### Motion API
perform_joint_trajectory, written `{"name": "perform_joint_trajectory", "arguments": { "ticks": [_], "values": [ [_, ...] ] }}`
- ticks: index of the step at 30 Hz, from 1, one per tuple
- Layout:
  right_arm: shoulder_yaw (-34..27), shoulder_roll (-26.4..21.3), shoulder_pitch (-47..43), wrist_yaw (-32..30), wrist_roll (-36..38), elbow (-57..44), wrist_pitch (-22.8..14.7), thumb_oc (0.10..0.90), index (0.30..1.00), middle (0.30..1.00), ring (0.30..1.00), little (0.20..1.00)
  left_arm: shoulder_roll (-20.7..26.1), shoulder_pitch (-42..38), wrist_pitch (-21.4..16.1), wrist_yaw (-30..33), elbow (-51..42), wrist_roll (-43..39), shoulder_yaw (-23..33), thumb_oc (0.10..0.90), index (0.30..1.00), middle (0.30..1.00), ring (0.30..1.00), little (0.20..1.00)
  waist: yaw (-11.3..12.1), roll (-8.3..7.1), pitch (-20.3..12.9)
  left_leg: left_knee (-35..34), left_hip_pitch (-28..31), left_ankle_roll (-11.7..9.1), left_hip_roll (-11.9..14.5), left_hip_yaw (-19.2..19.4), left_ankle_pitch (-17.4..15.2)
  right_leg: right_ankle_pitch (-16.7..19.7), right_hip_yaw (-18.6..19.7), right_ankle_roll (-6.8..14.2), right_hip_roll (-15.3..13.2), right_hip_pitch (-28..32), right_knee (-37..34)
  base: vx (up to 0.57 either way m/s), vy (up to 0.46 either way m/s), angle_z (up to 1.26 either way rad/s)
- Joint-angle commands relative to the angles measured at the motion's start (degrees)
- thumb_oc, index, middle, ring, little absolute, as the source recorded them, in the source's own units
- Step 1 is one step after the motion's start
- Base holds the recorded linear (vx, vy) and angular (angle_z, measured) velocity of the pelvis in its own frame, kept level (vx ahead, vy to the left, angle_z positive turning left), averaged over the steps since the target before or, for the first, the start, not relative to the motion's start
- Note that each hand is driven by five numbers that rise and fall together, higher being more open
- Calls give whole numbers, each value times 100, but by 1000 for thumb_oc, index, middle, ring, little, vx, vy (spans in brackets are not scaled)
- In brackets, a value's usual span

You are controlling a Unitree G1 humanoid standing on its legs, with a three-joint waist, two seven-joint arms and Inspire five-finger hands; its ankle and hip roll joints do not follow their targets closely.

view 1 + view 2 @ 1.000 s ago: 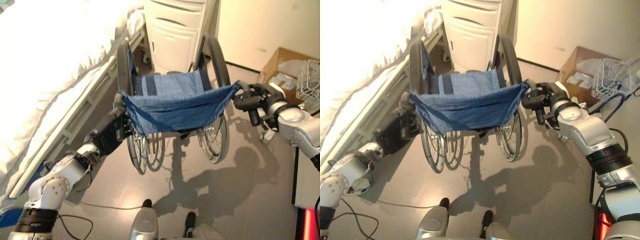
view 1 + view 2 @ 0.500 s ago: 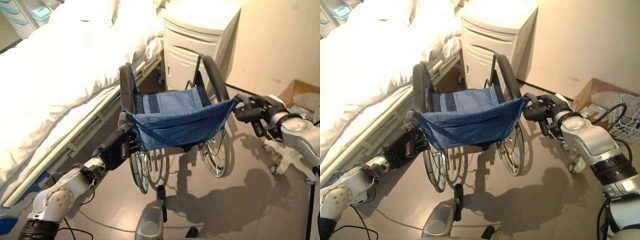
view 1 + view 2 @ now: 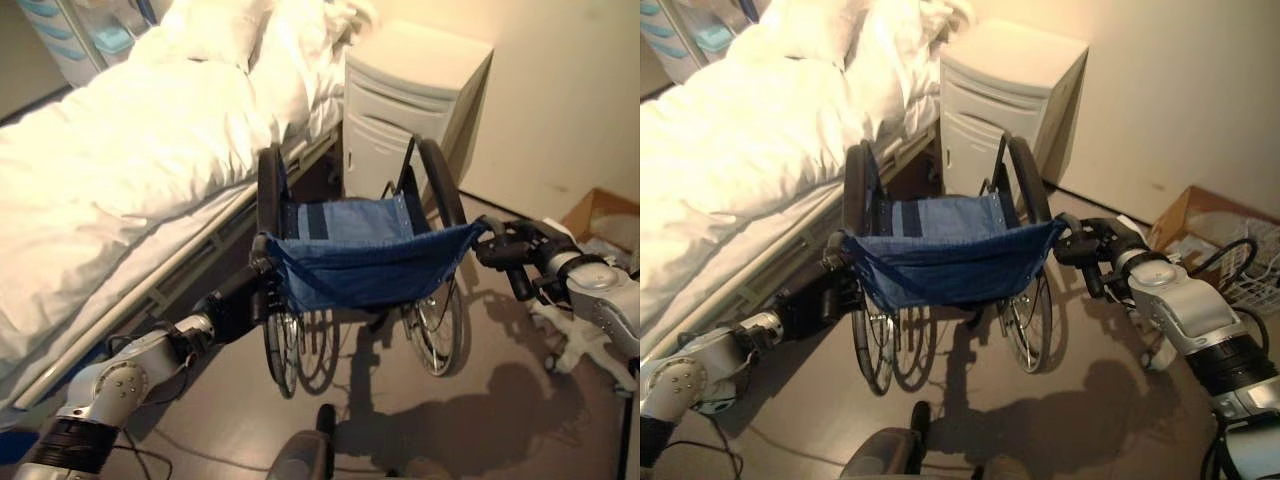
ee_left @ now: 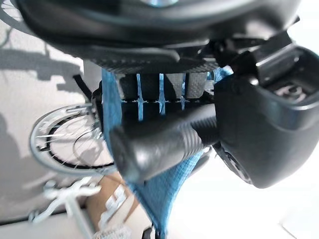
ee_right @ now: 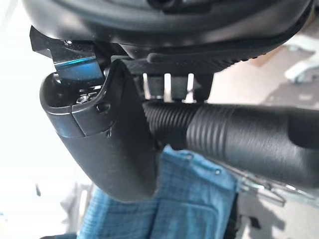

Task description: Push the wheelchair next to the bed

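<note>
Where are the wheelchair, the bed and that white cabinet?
wheelchair (image 3: 365, 262): left eye view, blue cloth backrest.
bed (image 3: 110, 190): left eye view, white quilt.
cabinet (image 3: 990, 120): right eye view, front panel.

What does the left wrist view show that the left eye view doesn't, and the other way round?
Left wrist view alone: the left hand seen close, its fingers curled round the ribbed black push handle. Left eye view alone: the white-quilted bed, the white bedside cabinet, and the right hand on the other handle. Both show the wheelchair's blue fabric backrest and a spoked wheel.
</note>
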Motion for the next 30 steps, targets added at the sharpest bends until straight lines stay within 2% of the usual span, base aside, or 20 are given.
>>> {"name": "perform_joint_trajectory", "arguments": {
  "ticks": [1,5,9,10,11,12,13,14,15,17,18,30],
  "values": [
    [110,442,-1258,684,552,-553,-1180,400,300,300,300,300,550,-829,-1193,610,247,147,1288,400,300,300,300,300,630,-176,-400,-642,922,-367,97,-80,-99,1142,694,279,-198,-343,-280,81,-89,16],
    [133,381,-1238,724,523,-469,-1124,400,300,300,300,300,501,-541,-1255,649,124,62,1408,400,300,300,300,300,640,-219,-527,-858,1028,-412,87,-107,-64,1249,759,272,-138,-124,-754,52,-6,37],
    [125,453,-1180,668,434,-530,-1081,400,300,300,300,300,404,-457,-1237,755,-23,59,1440,400,300,300,300,300,652,-250,-584,-996,1082,-452,130,-79,-39,1255,717,264,-101,0,-935,12,-26,9],
    [122,436,-1167,637,455,-569,-1063,458,387,387,387,387,377,-430,-1221,784,-60,70,1442,400,300,300,300,300,651,-254,-592,-1036,1104,-458,136,-82,-28,1254,713,260,-86,25,-962,9,-36,-21],
    [98,400,-1150,598,490,-618,-1024,587,580,580,580,580,338,-380,-1223,755,-67,99,1456,400,300,300,300,300,643,-255,-606,-1103,1144,-465,148,-93,-16,1242,713,255,-69,58,-989,7,-27,-25],
    [96,397,-1148,593,494,-625,-1018,604,606,606,606,606,335,-375,-1224,752,-67,101,1459,400,300,300,300,300,642,-254,-604,-1113,1153,-466,149,-93,-13,1241,712,255,-67,64,-992,15,-17,-12],
    [87,382,-1144,588,508,-634,-992,717,775,775,775,775,326,-356,-1218,746,-67,96,1466,400,300,300,300,300,637,-249,-617,-1148,1177,-473,156,-94,-1,1240,708,254,-61,80,-1007,25,-7,13],
    [78,373,-1121,576,508,-638,-961,800,900,900,900,900,298,-342,-1191,735,-57,109,1491,428,342,342,342,342,627,-241,-639,-1210,1223,-484,160,-93,17,1237,704,252,-49,113,-1039,28,-6,17],
    [82,372,-1122,561,512,-641,-949,800,900,900,900,900,294,-345,-1191,739,-53,111,1489,461,392,392,392,392,623,-237,-643,-1222,1235,-486,162,-91,20,1236,703,252,-48,119,-1043,27,-1,10],
    [88,379,-1111,487,528,-661,-907,800,900,900,900,900,280,-359,-1189,738,-46,125,1469,579,568,568,568,568,607,-222,-651,-1244,1262,-489,161,-93,20,1228,714,242,-44,128,-1051,0,0,0],
    [65,387,-1084,465,526,-657,-894,800,900,900,900,900,269,-353,-1175,731,-45,134,1481,800,900,900,900,900,602,-214,-649,-1245,1276,-490,164,-94,13,1224,712,238,-44,131,-1050,0,0,0],
    [-14,413,-936,332,488,-711,-873,800,900,900,900,900,261,-321,-1138,911,-73,223,1498,800,900,900,900,900,569,-182,-646,-1297,1385,-479,165,-78,-25,1211,721,234,-34,191,-1091,1,1,6]
  ]
}}
